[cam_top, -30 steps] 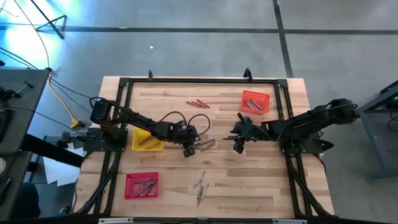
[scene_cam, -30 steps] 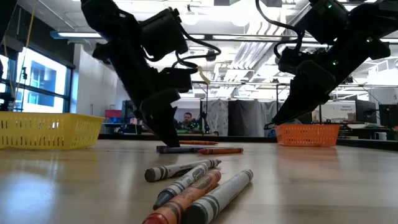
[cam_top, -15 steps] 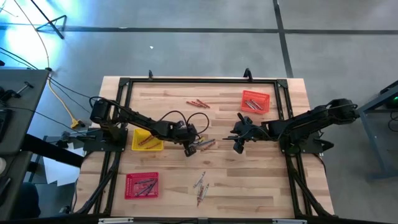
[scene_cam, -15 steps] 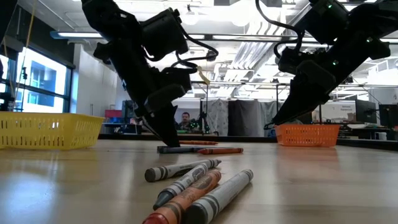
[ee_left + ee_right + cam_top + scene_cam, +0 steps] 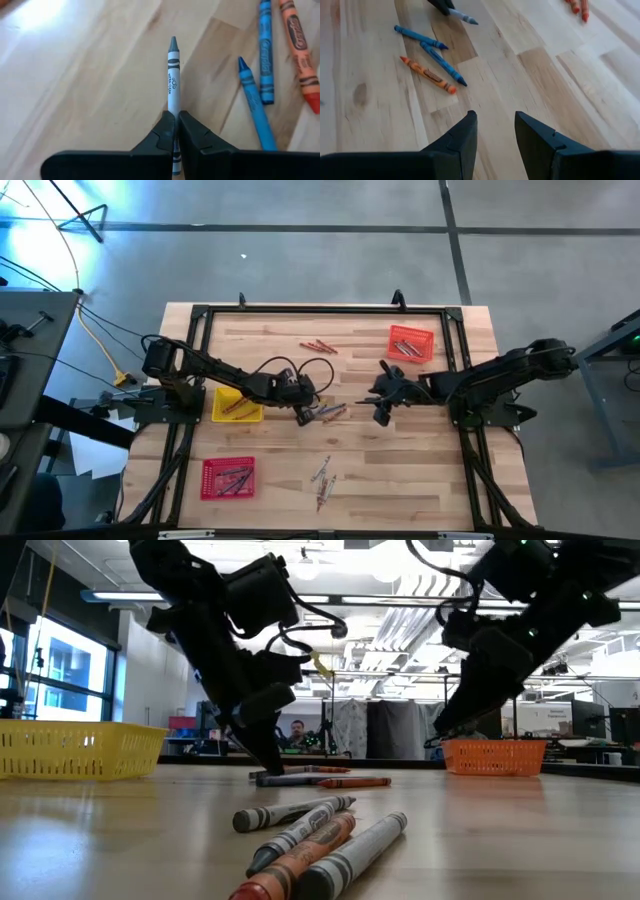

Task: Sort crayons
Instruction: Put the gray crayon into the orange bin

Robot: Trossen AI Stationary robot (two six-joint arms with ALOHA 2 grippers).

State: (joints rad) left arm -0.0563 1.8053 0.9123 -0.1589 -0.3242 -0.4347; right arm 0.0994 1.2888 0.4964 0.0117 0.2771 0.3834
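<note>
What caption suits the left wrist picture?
Left gripper shut on a grey paper-wrapped crayon, two blue crayons lying beside.

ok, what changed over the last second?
The left gripper closed on the grey crayon at mid-table; in the low view that crayon now looks slightly raised at one end. The right gripper shifted slightly but is open and empty as before. The two blue crayons, the orange crayon and the trays have not moved.
</note>
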